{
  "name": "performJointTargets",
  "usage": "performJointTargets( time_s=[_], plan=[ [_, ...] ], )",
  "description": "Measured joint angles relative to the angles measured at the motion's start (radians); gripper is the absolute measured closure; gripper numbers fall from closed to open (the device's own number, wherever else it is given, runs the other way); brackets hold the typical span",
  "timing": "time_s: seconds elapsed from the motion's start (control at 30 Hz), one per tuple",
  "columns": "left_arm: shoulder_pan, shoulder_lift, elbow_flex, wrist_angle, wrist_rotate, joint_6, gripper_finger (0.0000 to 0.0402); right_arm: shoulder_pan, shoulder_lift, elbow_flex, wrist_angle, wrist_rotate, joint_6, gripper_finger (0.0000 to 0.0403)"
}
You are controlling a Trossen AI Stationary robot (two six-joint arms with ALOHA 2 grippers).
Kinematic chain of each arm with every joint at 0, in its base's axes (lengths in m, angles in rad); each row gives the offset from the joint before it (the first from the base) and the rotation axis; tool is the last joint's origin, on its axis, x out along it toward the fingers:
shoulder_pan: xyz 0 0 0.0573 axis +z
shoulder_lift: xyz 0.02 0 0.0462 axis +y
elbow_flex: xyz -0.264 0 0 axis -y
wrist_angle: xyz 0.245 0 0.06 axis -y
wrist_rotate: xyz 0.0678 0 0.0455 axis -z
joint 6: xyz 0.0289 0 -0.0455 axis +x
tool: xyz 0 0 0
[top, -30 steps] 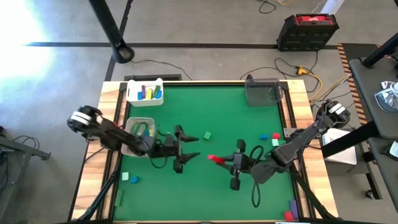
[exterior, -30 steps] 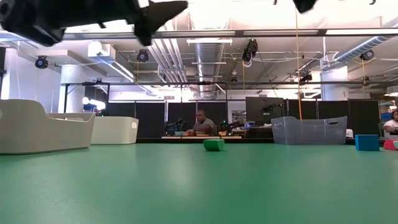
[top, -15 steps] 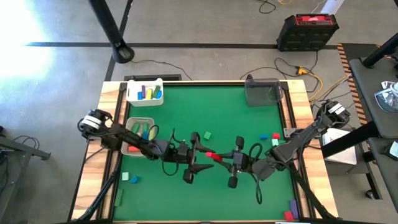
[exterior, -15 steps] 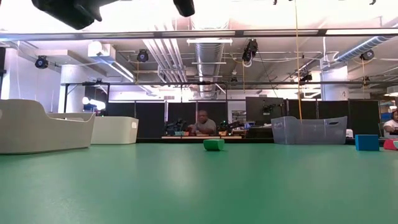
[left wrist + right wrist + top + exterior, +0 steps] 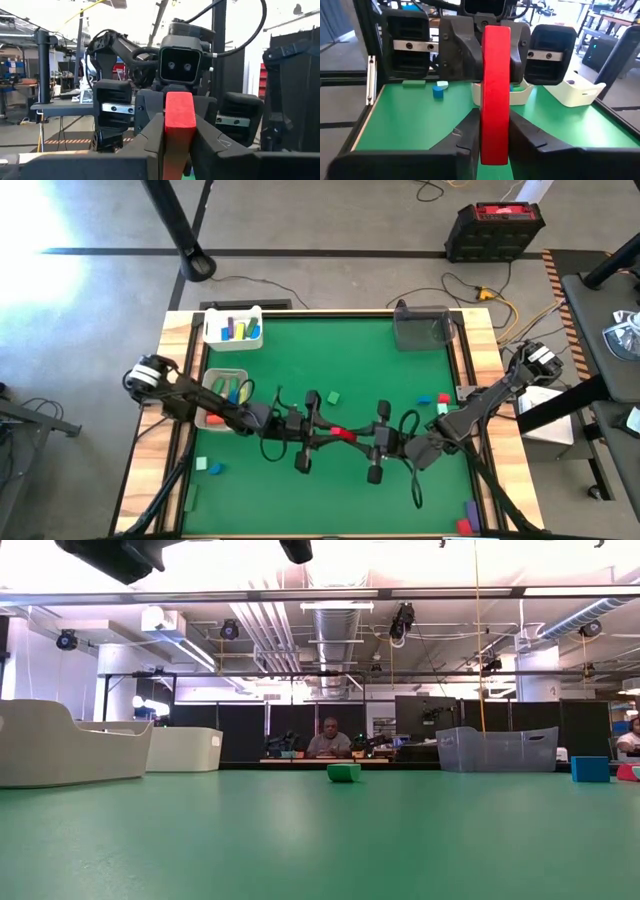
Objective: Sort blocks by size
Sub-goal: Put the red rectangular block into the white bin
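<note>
- The red block (image 5: 343, 435) hangs above the middle of the green bench (image 5: 380, 370), between the two grippers that face each other.
- The right gripper (image 5: 494, 131) comes from 3 o'clock; its fingers (image 5: 466, 135) are closed on the red block.
- The left gripper (image 5: 179, 131) comes from 9 o'clock; its fingers (image 5: 150, 137) press both sides of the same block.
- A green block (image 5: 332, 396) lies at 12 o'clock from the red one.
- More blocks sit in the white tray (image 5: 212, 332) at the far left corner.
</note>
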Motion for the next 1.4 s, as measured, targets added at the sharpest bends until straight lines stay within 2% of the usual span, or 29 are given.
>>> performJointTargets(
  time_s=[0.1,0.23,0.33,0.4,0.5,0.6,0.7,0.77,0.87,1.1,1.27,1.4],
  plan=[
    [0.001,-0.033,0.000,-0.099,-0.029,-0.011,0.0363,-0.002,0.000,0.000,-0.007,0.011,0.034,0.0309],
    [0.003,-0.169,0.005,-0.409,-0.147,-0.027,0.0363,-0.004,-0.016,0.000,-0.060,0.015,0.075,0.0264],
    [0.024,-0.305,0.039,-0.742,-0.239,-0.103,0.0363,-0.007,-0.033,0.000,-0.159,0.014,0.136,0.0229],
    [0.045,-0.378,0.074,-0.988,-0.278,-0.186,0.0363,-0.010,-0.040,0.001,-0.232,0.014,0.186,0.0209],
    [0.087,-0.456,0.139,-1.383,-0.392,-0.336,0.0363,-0.014,-0.040,-0.004,-0.299,0.016,0.265,0.0187],
    [0.170,-0.493,0.212,-1.789,-0.489,-0.536,0.0363,-0.014,-0.040,-0.028,-0.310,0.044,0.335,0.0172],
    [0.312,-0.493,0.275,-2.122,-0.489,-0.733,0.0363,-0.014,-0.039,-0.052,-0.317,0.059,0.372,0.0162],
    [0.432,-0.484,0.301,-2.277,-0.487,-0.811,0.0363,-0.014,-0.039,-0.067,-0.317,0.060,0.405,0.0157],
    [0.632,-0.458,0.309,-2.367,-0.453,-0.812,0.0363,-0.014,-0.039,-0.091,-0.316,0.060,0.435,0.0152],
    [1.068,-0.332,0.287,-2.225,-0.265,-0.576,0.0363,-0.014,-0.039,-0.140,-0.319,0.060,0.514,0.0148],
    [1.269,-0.191,0.355,-2.172,-0.141,-0.474,0.0363,-0.015,-0.039,-0.160,-0.321,0.060,0.517,0.0157],
    [1.354,-0.070,0.438,-2.200,-0.082,-0.448,0.0363,-0.030,-0.039,-0.174,-0.321,0.060,0.518,0.0162]
  ],
)
